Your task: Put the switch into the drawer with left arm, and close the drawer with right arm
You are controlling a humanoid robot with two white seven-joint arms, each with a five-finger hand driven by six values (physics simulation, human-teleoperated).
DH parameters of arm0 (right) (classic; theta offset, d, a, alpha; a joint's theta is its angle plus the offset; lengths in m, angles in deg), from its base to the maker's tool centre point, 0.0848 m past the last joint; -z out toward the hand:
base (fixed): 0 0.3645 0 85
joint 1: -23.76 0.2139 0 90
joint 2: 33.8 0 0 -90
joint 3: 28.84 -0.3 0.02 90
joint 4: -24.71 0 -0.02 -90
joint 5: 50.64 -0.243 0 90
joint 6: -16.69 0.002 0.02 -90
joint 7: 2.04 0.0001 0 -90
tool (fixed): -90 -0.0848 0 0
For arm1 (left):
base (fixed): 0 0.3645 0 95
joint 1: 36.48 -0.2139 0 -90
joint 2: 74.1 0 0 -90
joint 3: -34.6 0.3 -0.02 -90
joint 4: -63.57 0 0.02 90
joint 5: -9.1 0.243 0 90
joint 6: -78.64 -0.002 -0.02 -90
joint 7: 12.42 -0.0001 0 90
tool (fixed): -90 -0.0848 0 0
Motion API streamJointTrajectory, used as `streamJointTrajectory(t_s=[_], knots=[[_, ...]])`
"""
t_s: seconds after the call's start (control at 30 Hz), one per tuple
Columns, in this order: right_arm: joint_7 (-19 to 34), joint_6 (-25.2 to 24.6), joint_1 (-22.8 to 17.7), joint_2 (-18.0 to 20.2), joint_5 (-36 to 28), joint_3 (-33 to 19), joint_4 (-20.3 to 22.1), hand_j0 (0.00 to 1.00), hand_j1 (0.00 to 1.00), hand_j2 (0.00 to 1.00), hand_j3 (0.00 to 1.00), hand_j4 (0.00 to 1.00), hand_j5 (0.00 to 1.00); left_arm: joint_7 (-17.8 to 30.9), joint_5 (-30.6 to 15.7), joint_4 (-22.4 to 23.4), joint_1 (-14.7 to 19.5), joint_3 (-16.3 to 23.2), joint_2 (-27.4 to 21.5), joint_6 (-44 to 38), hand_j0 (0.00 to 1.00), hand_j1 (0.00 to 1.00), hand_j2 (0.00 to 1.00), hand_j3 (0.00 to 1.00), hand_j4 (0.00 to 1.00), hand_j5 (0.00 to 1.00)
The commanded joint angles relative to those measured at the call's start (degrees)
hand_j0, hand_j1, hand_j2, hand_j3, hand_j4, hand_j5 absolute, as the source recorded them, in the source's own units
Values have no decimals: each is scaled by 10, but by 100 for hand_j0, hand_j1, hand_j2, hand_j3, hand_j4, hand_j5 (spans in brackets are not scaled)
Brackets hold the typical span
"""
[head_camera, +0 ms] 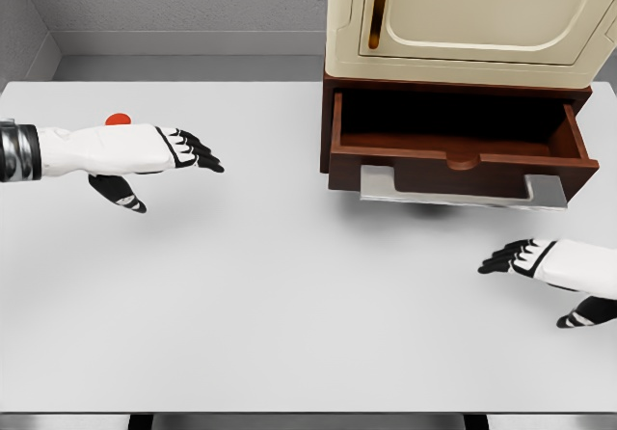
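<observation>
Only a small red part of the switch (118, 120) shows on the white table, just behind my left hand; the rest is hidden by the hand. My left hand (169, 160) hovers over it with fingers stretched out and thumb hanging down, holding nothing. At the right, the brown drawer (461, 163) stands pulled open under a cream cabinet (463, 20), its inside dark, with a grey handle (461, 191) along the front. My right hand (540, 276) rests open low on the table, in front of the drawer's right end and apart from it.
The white table (289, 285) runs to a front edge at the bottom of the view. A grey wall stands behind it. The cabinet takes up the back right corner.
</observation>
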Motion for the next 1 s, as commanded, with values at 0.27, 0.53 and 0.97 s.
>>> streamJointTrajectory(t_s=[0.27, 0.53, 0.97], knots=[[0, -1, 2, 2, -3, -9, -1, 56, 56, 56, 56, 56, 56, 0, 60, 216, 44, -17, 60, -2, 100, 100, 100, 100, 100, 100], [0, -1, -155, -15, -42, -225, -1, 56, 56, 56, 56, 56, 56, 0, 74, 354, 53, -94, 83, -2, 100, 100, 100, 100, 100, 100], [0, -1, -156, -12, -70, -234, -1, 58, 58, 58, 58, 58, 58, 0, 180, 417, 79, -103, 165, -2, 93, 93, 93, 93, 93, 93]])
